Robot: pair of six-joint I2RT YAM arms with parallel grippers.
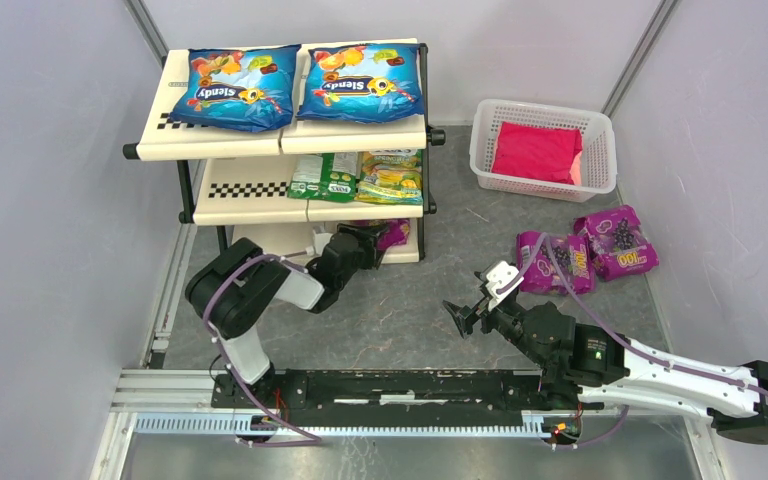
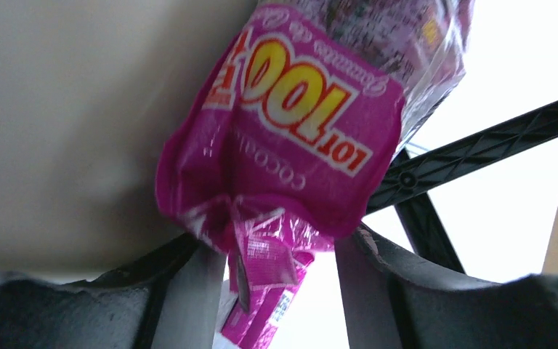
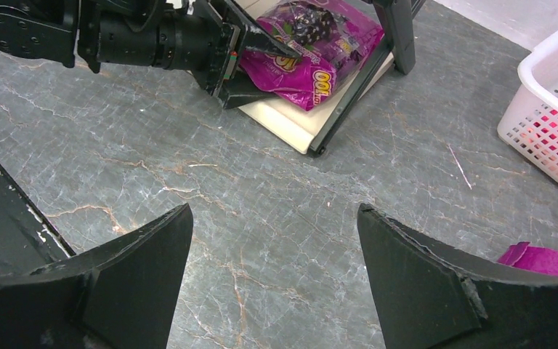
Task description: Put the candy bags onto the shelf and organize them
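White basket [image 1: 540,186] holds a red packet [image 1: 535,152], seemingly flat; grey marbled tabletop [image 1: 410,310].

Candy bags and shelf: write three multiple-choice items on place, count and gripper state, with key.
1. The two glossy blue candy bags lie on which tier of the cream stepped shelf? A top B middle C bottom
2. How many purple grape-print candy bags lie on the grey marbled table? A one B two C four
3. The right gripper is: A shut on a blue bag B shut on a purple bag C open, empty
Key: 1 A, both lie on the highest panel. 2 B, a pair lies right of the shelf. 3 C, fingers apart, nothing between.
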